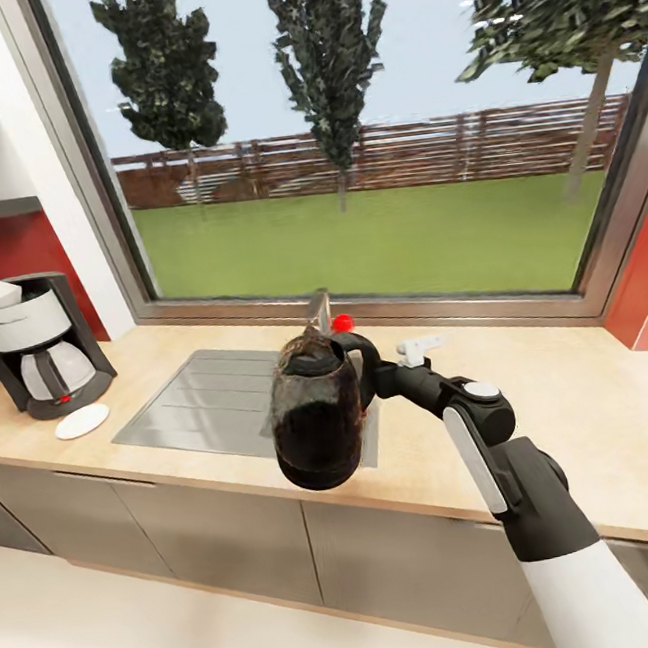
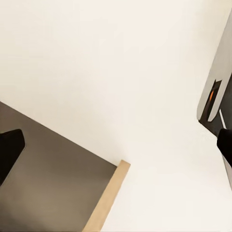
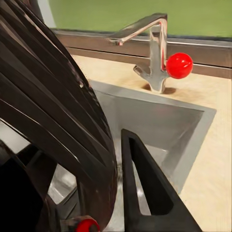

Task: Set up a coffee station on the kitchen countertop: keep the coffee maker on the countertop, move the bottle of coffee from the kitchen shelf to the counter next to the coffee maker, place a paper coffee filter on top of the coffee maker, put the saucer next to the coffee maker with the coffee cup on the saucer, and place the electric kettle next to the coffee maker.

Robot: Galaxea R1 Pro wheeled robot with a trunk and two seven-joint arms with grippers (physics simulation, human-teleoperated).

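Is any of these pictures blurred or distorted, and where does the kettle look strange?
Head view: sharp and evenly lit; straight window frame lines lean outward, a wide-angle effect; the kettle, held over the sink, looks dark and grainy. Right wrist view: kettle very near, its glass showing curved dark streaks; the tap is clear. Left wrist view: mostly pale and flat, with little detail.

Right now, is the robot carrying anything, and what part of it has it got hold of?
Yes: the right gripper holds the electric kettle by its black handle, above the sink. The left gripper holds nothing.
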